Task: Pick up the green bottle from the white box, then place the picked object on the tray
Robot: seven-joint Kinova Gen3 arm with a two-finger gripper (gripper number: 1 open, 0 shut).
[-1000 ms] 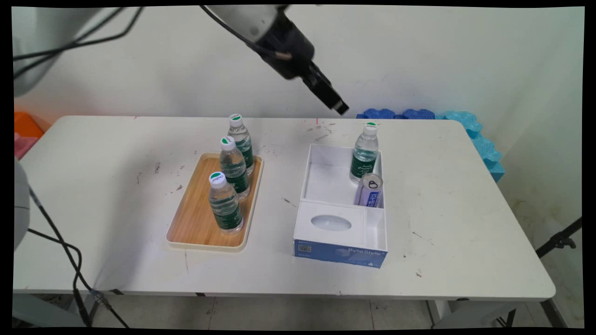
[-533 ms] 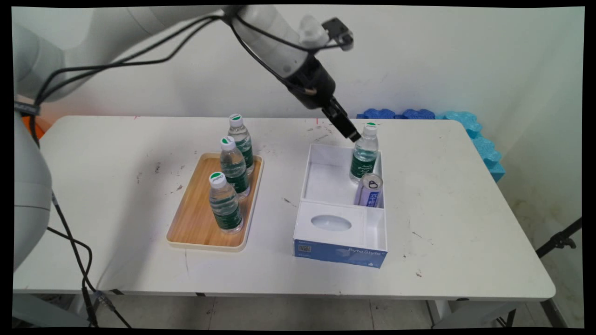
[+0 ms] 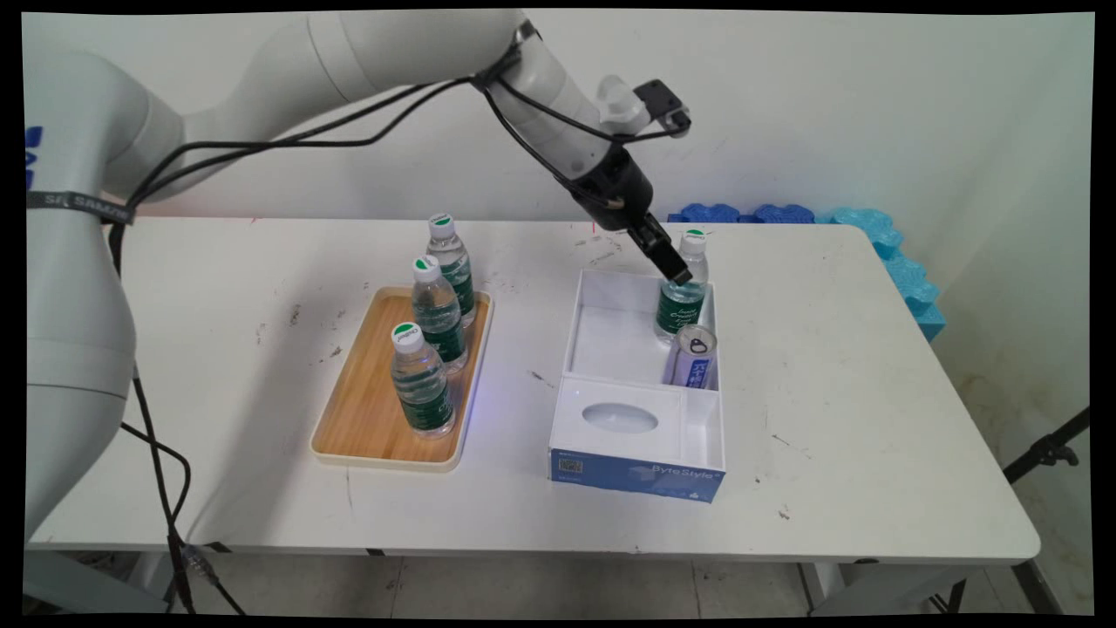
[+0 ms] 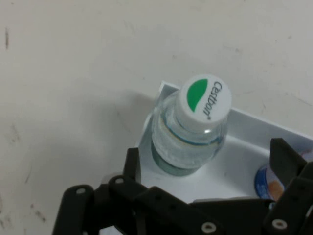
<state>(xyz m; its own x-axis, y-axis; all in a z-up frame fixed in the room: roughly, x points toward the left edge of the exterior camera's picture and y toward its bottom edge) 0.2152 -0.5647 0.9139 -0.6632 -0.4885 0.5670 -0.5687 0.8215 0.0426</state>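
Note:
A clear water bottle (image 3: 683, 296) with a white and green cap stands upright in the far right corner of a white open box (image 3: 610, 336). My gripper (image 3: 677, 274) hangs tilted at the bottle's upper left side, just below its cap. In the hand view the bottle (image 4: 188, 139) sits between and just beyond the two spread fingers (image 4: 131, 164), and the gripper (image 4: 205, 149) is open with nothing gripped. A purple drink can (image 3: 695, 355) stands in the box right in front of the bottle, its blue label (image 4: 266, 183) showing beside the right finger.
The box's near part holds a white lid with an oval opening (image 3: 620, 418) above a blue front. To the left, a wooden tray (image 3: 362, 419) carries three upright water bottles (image 3: 422, 379). Blue foam pieces (image 3: 881, 244) lie at the table's far right corner.
The arm has swung down and to the right, bringing the gripper from above the table's far edge to the neck of the bottle in the box. No object has moved.

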